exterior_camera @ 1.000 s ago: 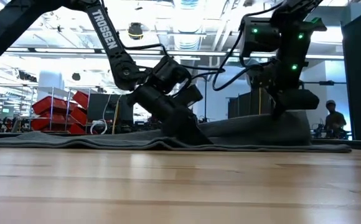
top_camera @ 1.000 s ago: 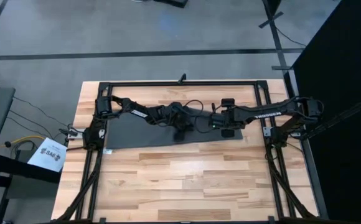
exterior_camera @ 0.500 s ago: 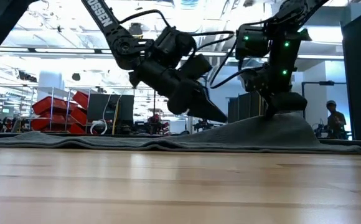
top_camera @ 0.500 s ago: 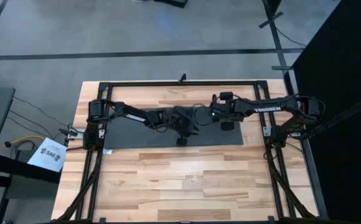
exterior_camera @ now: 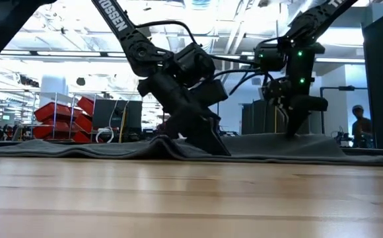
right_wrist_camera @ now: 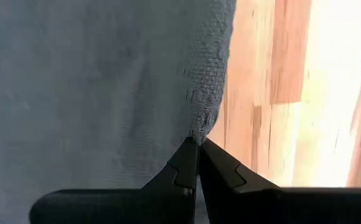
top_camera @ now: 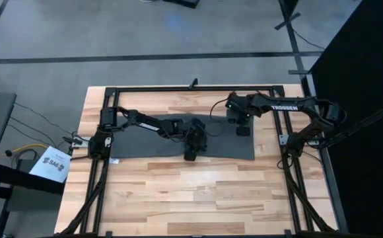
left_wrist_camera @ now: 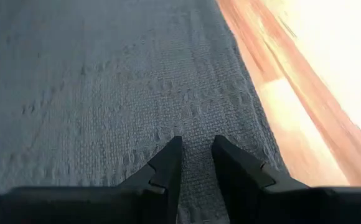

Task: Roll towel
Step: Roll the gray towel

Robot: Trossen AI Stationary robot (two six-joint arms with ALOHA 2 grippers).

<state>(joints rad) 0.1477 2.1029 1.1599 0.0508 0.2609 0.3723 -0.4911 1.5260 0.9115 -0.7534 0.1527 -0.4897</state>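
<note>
The dark grey towel [top_camera: 145, 139] lies spread flat over the far half of the wooden table. My left gripper [top_camera: 191, 154] stands on it at the middle of its near edge, fingers a little apart with cloth [left_wrist_camera: 196, 168] showing between them. My right gripper [top_camera: 242, 131] is shut on the towel near its far right corner. In the low view, the cloth under the right gripper [exterior_camera: 296, 132] sits slightly raised, and a low ridge [exterior_camera: 158, 141] rises beside the left gripper [exterior_camera: 216, 149]. My left gripper's fingertips [left_wrist_camera: 168, 155] rest on the towel's top close to its near edge [left_wrist_camera: 255, 124]. They slant down from above. The cloth lies on the table under them. My right gripper pinches the towel's edge [right_wrist_camera: 199, 127] between its two fingertips. The cloth is drawn to a small peak there and held just above the table.
A black frame [top_camera: 191, 88] runs along the table's far edge and down both sides. The near half of the table [top_camera: 191, 198] is bare wood. A person [exterior_camera: 360, 125] stands in the room far behind the table.
My left gripper rose off the towel, moved toward the near edge and came down again at the towel's near edge. My right gripper carried its hold toward the far edge and lowered. The tent of cloth under it has flattened and the towel's right part has spread out.
</note>
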